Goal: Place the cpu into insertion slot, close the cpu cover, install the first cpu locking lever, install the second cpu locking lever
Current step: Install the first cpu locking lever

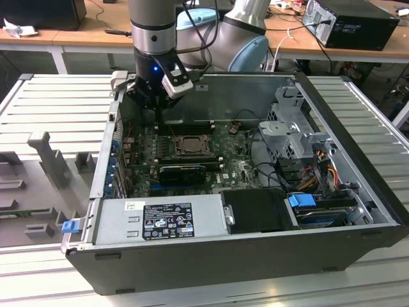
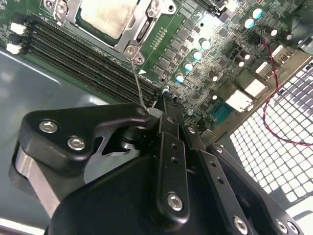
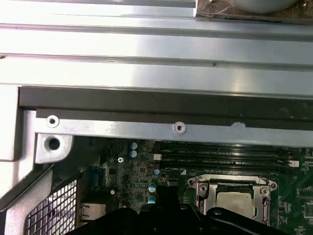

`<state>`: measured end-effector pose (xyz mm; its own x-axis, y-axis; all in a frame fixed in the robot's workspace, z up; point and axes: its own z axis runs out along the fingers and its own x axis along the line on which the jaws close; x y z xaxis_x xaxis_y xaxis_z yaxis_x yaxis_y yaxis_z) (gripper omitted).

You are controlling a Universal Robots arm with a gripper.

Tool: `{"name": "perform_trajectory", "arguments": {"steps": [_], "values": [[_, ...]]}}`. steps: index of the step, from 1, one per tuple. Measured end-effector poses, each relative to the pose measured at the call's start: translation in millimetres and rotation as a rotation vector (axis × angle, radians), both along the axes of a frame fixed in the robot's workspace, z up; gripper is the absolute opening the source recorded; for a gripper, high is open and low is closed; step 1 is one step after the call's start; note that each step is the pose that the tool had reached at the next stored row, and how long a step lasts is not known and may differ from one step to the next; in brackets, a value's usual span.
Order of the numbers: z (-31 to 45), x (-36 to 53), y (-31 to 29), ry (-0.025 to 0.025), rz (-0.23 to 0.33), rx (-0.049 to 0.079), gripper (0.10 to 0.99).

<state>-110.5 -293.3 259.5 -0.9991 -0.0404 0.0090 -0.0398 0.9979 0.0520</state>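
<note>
Inside the dark-grey computer case, on the green motherboard:

A: Risk?

B: Black gripper, fingers together, meets the thin wire locking lever; clamped or pressing, cannot tell. A slip would spring it back.

A: Chip?

B: Flat silvery-grey cpu sits in the black insertion slot under the silvery frame cover.

Green motherboard, pale silvery-grey cpu — silvery cpu cover
</note>
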Motion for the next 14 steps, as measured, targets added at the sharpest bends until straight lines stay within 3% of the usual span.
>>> {"name": "perform_trajectory", "arguments": {"steps": [14], "values": [[-0.7,21.0,0.5,0.0006,0.000,0.000,0.106]]}}
